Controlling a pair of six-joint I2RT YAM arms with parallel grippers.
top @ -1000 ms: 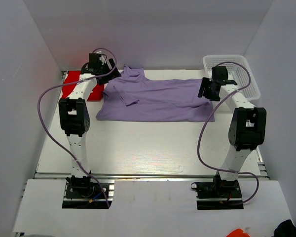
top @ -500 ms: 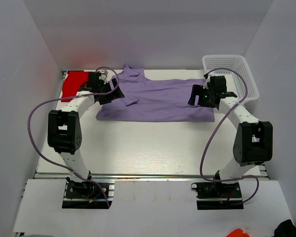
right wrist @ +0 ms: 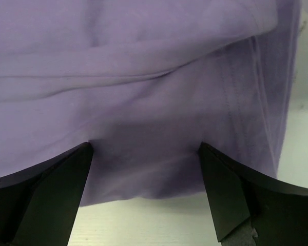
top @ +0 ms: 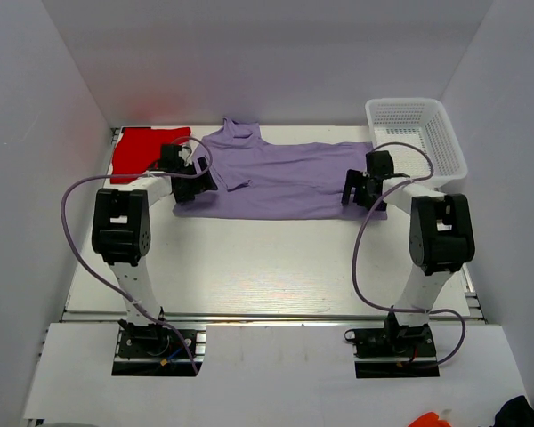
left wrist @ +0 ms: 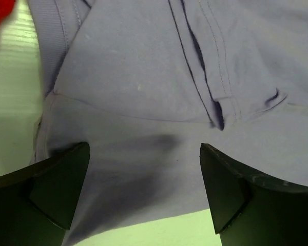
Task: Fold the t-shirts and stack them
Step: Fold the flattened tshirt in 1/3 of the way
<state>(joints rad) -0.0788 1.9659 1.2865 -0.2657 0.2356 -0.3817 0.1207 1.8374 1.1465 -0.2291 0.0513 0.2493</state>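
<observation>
One high rear overview — two wrist views close over shared lavender shirt (top: 285, 178)

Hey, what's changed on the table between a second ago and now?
Both arms drew back toward the near side. The left gripper left the collar corner and the right gripper came in from beside the basket. Both now hang open, low over the near edge of the purple shirt, gripping nothing. The purple shirt, red shirt and basket stayed put.
</observation>
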